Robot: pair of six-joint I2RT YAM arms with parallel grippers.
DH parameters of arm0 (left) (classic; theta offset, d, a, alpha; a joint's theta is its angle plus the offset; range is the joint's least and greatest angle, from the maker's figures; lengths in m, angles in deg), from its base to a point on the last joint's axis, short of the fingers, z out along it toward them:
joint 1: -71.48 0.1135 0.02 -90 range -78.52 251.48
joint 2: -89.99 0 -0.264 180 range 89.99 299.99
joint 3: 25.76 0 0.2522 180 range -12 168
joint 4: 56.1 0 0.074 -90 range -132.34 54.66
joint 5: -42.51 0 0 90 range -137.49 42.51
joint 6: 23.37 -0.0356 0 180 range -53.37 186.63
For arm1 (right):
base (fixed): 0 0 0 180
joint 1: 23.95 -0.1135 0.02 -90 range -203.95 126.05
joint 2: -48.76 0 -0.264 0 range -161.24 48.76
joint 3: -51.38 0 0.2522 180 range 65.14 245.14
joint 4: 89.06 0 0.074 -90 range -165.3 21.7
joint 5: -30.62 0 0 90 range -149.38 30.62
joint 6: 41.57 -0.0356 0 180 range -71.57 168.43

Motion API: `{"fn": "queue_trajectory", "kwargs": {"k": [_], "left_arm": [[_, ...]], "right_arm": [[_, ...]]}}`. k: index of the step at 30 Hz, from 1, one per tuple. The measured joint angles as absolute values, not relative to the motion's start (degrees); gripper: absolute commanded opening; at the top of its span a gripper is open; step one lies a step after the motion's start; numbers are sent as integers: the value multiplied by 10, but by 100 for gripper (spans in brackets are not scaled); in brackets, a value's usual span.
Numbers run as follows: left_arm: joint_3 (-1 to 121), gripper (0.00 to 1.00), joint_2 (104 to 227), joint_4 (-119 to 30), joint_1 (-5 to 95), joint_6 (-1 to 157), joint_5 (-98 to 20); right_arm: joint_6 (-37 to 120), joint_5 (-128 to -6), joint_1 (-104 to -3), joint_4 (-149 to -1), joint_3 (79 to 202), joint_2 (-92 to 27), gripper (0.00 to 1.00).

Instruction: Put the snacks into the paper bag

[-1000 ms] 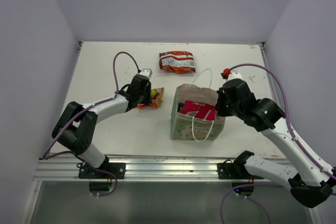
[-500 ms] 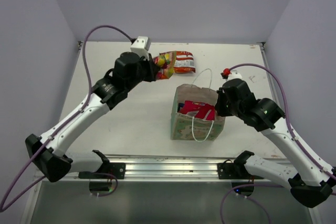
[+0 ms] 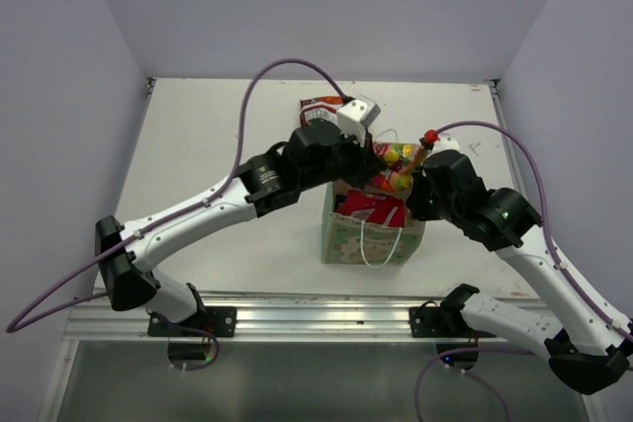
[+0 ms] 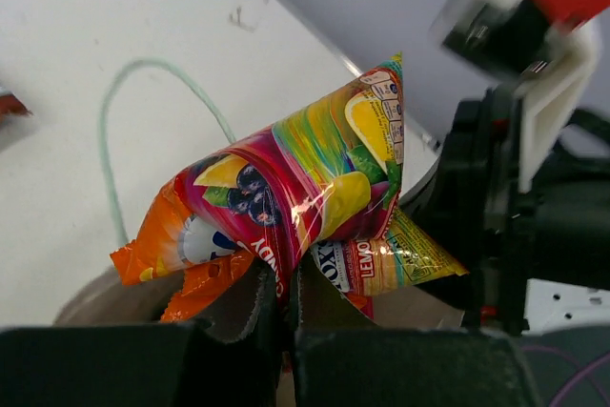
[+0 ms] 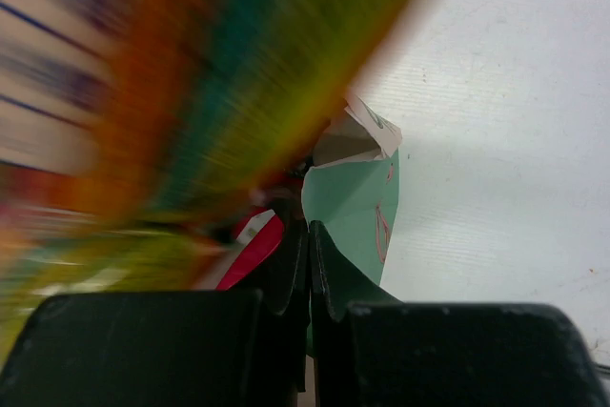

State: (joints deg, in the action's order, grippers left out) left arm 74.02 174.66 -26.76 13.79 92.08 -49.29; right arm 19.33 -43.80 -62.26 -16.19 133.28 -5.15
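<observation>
My left gripper (image 3: 373, 153) is shut on the small orange-yellow candy packet (image 3: 395, 167) and holds it just above the open mouth of the pale-green paper bag (image 3: 371, 235). In the left wrist view the packet (image 4: 295, 188) is pinched at its lower edge by the gripper (image 4: 284, 283). My right gripper (image 3: 418, 195) is shut on the bag's right wall (image 5: 360, 205). The pink packet (image 3: 374, 208) lies inside the bag. The red-white-brown packet (image 3: 318, 104) lies behind the bag, partly hidden by my left arm. The blue packet is hidden.
The bag's white cord handles (image 3: 379, 244) loop over its front and back (image 4: 110, 140). Walls enclose the table on three sides. My right arm (image 4: 534, 188) is close beside the held packet. A metal rail (image 3: 316, 315) runs along the near edge.
My left gripper lifted the candy packet off the table left of the bag and carried it up and rightward to above the bag's mouth. The right gripper stayed on the bag.
</observation>
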Motion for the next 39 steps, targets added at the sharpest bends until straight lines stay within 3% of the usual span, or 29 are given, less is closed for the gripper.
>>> {"fn": "queue_trajectory", "kwargs": {"k": [22, 24, 25, 26, 31, 39], "left_arm": [[789, 0, 1815, -31, 64, 892, -572], [789, 16, 1819, -21, 63, 886, -574], [789, 30, 1820, -20, 62, 883, -575], [789, 59, 1821, -20, 62, 878, -576], [858, 99, 1841, -23, 60, 862, -586], [1108, 100, 1860, -87, 58, 816, -689]], "right_arm": [[190, -434, -623, -152, 1333, -45, 0], [190, -434, -623, -152, 1333, -44, 0], [189, -434, -623, -152, 1333, -44, 0], [189, -434, -623, -152, 1333, -43, 0], [189, -434, -623, -152, 1333, -43, 0], [187, -434, -623, -155, 1333, -42, 0]]}}
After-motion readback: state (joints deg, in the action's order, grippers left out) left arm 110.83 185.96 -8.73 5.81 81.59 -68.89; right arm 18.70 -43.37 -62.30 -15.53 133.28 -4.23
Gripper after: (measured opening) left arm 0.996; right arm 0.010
